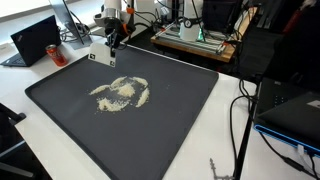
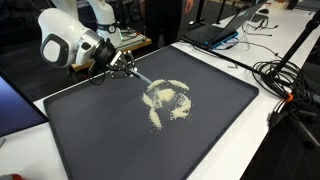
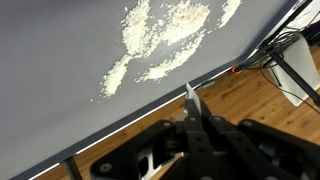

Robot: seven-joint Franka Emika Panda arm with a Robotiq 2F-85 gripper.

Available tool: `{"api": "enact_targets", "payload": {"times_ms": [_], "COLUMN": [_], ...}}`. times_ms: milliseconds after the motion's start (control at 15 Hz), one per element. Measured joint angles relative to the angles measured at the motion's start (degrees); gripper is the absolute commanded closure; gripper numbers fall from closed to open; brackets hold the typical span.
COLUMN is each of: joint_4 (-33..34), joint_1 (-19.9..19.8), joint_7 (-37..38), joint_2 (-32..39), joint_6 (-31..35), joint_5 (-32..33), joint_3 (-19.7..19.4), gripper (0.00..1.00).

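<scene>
A white table carries a broad dark tray that takes up most of both exterior views. Its surface also fills the upper part of the wrist view. The white arm reaches in over one corner of the tray, the corner nearest a laptop and a red can standing on the table just outside it. In the middle of the tray, well apart from every edge, lies a pile of pale grains, spread in loose curved bands. The gripper hangs low by that corner, close to the tray's edge, and its jaws are pinched tight on a thin tool. The tool's slim tip shows between the fingers in the wrist view. The long axis of the tool runs from the corner diagonally inward toward the tray's centre, so its free end points straight at the grains but stops short of them, with bare tray between tip and pile. Dark cables trail over the table beyond the opposite edge.
</scene>
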State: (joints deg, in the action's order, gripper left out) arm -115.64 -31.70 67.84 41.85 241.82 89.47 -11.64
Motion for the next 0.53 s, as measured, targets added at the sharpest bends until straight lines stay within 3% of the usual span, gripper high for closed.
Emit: {"api": "enact_targets", "payload": {"times_ms": [200, 533], "joint_4": [-3.7, -12.6], "joint_1": [-2.7, -1.1], "joint_7": [-4.1, -9.1], "joint_2": [-0.6, -5.0], "joint_6": [0.0, -0.1], "joint_5": [-0.1, -4.1], "joint_3": [3.2, 1.2], "gripper": [0.99, 0.99]}}
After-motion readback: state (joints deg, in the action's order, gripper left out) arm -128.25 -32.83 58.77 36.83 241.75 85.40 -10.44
